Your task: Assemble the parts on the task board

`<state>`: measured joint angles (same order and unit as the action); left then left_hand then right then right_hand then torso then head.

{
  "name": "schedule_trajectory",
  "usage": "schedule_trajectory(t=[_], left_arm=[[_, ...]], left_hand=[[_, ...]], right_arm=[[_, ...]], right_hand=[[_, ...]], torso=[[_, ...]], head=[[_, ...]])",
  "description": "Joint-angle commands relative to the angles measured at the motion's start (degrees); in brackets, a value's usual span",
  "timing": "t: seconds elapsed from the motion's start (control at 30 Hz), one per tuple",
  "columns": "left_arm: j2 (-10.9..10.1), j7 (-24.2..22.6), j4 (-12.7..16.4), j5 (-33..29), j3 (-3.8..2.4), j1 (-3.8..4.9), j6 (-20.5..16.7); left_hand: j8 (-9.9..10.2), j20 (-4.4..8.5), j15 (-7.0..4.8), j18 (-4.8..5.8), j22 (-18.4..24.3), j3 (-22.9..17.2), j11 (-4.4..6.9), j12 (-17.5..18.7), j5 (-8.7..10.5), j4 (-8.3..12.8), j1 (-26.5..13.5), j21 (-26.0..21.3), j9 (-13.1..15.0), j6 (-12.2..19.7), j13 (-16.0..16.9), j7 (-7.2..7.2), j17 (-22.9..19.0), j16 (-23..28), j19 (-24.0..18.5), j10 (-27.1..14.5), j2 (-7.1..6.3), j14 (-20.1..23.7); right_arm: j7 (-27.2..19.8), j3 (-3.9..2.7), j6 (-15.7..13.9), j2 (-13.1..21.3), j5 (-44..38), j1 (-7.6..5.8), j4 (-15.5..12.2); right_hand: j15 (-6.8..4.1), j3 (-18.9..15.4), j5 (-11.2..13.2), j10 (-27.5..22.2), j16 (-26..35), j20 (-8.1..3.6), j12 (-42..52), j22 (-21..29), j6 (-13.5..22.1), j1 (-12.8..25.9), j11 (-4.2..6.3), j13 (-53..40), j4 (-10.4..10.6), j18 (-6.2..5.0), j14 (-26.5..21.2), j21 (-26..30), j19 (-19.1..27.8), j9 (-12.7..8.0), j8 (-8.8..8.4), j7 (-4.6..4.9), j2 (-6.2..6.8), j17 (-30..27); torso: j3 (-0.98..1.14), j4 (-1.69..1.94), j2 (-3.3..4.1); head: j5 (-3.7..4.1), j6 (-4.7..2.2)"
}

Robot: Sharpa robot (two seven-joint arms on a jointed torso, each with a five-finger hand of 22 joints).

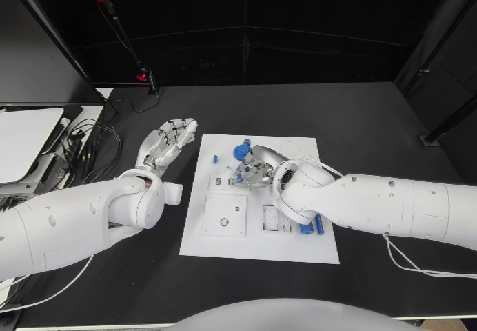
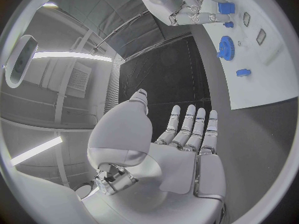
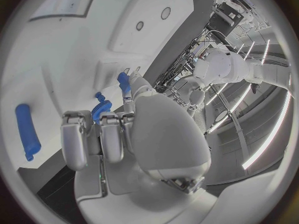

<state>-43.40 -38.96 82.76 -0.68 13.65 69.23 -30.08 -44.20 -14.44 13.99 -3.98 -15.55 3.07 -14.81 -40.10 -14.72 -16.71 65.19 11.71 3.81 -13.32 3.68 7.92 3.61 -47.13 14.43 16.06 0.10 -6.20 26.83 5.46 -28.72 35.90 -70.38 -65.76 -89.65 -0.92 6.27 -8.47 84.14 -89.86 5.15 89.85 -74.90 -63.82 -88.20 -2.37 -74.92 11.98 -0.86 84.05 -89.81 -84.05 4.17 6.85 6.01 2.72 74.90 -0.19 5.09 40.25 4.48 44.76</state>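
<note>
The white task board [image 1: 260, 241] lies in the middle of the black table. My right hand [image 1: 258, 165] hovers low over its far part with fingers curled, and its thumb and a finger pinch a small blue part [image 3: 123, 80], also visible as the blue part [image 2: 225, 7]. A blue gear [image 1: 242, 149] sits just beyond that hand, and a small blue peg [image 1: 215, 158] stands to its left. A blue cylinder [image 1: 318, 225] lies near the board's right edge. My left hand [image 1: 175, 134] stays flat and open over the table, left of the board, holding nothing.
The board carries a raised square block [image 1: 225, 215] and a small labelled plate [image 1: 271, 218]. Cables [image 1: 94, 141] and a white box [image 1: 25, 141] crowd the table's left edge. Bare black table [image 1: 387, 138] stretches to the right of the board.
</note>
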Motion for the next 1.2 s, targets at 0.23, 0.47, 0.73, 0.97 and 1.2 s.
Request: schedule_trajectory(t=[0.23,0.47,0.73,0.97,1.2], left_arm=[[0.07,-17.49,0.03,0.35,-0.05,0.10,0.16],[0.05,-17.48,0.04,0.35,-0.05,0.10,0.16],[0.02,-17.45,0.04,0.35,-0.05,0.09,0.12],[0.03,-17.39,0.08,0.35,-0.05,0.09,0.24],[-0.07,-17.36,0.11,0.35,-0.05,0.09,0.22]], left_hand=[[0.42,-0.49,0.41,-0.60,-0.08,-0.13,-0.41,-0.25,-0.53,0.02,0.45,0.38,-0.06,-0.49,-0.01,9.15,0.08,-0.21,0.03,0.05,0.73,-0.11],[0.42,-0.49,0.41,-0.60,-0.08,-0.13,-0.41,-0.25,-0.53,0.02,0.45,0.38,-0.06,-0.49,-0.01,9.15,0.08,-0.21,0.03,0.05,0.73,-0.11],[0.44,-0.53,0.43,-0.61,-0.11,-0.11,-0.42,-0.25,-0.62,0.02,0.67,0.43,-0.06,-0.50,-0.01,9.15,0.08,-0.22,0.03,0.04,0.79,-0.12],[0.44,-0.54,0.43,-0.61,-0.10,-0.10,-0.42,-0.25,-0.64,0.02,0.71,0.43,-0.06,-0.50,-0.01,9.15,0.08,-0.23,0.02,0.04,0.82,-0.12],[0.44,-0.54,0.44,-0.62,-0.10,-0.10,-0.42,-0.25,-0.65,0.02,0.73,0.43,-0.06,-0.50,-0.01,9.15,0.08,-0.23,0.01,0.04,0.83,-0.12]], right_arm=[[0.02,-0.04,0.96,-0.45,-0.53,-0.06,0.43],[0.21,-0.03,1.51,-0.78,-2.53,-0.03,0.80],[0.69,-0.03,2.28,-1.19,-3.85,0.21,1.12],[0.95,-0.03,2.61,-1.20,-4.03,0.42,1.15],[1.01,-0.03,2.77,-1.27,-4.07,0.47,1.22]], right_hand=[[0.33,-0.22,-0.53,5.86,-0.14,0.53,0.15,-15.10,0.38,0.01,-0.42,-15.08,-0.46,0.86,5.95,-0.19,-5.95,-0.06,-0.49,0.29,0.19,15.10],[0.36,-0.11,-0.64,5.86,-0.14,0.57,0.15,-15.10,0.39,-0.19,-0.44,-15.08,-0.66,0.86,5.95,-0.19,-5.95,-0.08,-0.61,0.28,0.17,15.10],[0.40,-0.04,-0.80,5.86,-0.14,0.62,0.15,-15.10,0.58,-0.39,-0.47,-15.08,-0.95,0.86,5.95,-0.19,-5.95,-0.15,-0.88,0.33,0.34,15.10],[0.44,-0.02,-1.07,5.86,-0.14,0.67,0.15,-15.10,0.77,-0.42,-0.54,-15.08,-1.11,0.86,5.95,-0.19,-5.95,-0.20,-1.13,0.43,0.51,15.10],[0.61,-0.03,-1.45,5.86,-0.14,0.76,0.15,-15.10,1.32,-0.47,-0.72,-15.08,-1.43,0.86,5.95,-0.19,-5.95,-0.31,-1.70,0.64,1.06,15.10]], torso=[[0.00,0.01,0.01],[0.04,0.06,-0.02],[-0.02,-0.01,-0.02],[-0.02,0.04,0.00],[0.00,0.00,0.00]], head=[[0.07,-0.01],[0.07,0.09],[0.14,0.15],[0.12,0.22],[0.09,0.16]])
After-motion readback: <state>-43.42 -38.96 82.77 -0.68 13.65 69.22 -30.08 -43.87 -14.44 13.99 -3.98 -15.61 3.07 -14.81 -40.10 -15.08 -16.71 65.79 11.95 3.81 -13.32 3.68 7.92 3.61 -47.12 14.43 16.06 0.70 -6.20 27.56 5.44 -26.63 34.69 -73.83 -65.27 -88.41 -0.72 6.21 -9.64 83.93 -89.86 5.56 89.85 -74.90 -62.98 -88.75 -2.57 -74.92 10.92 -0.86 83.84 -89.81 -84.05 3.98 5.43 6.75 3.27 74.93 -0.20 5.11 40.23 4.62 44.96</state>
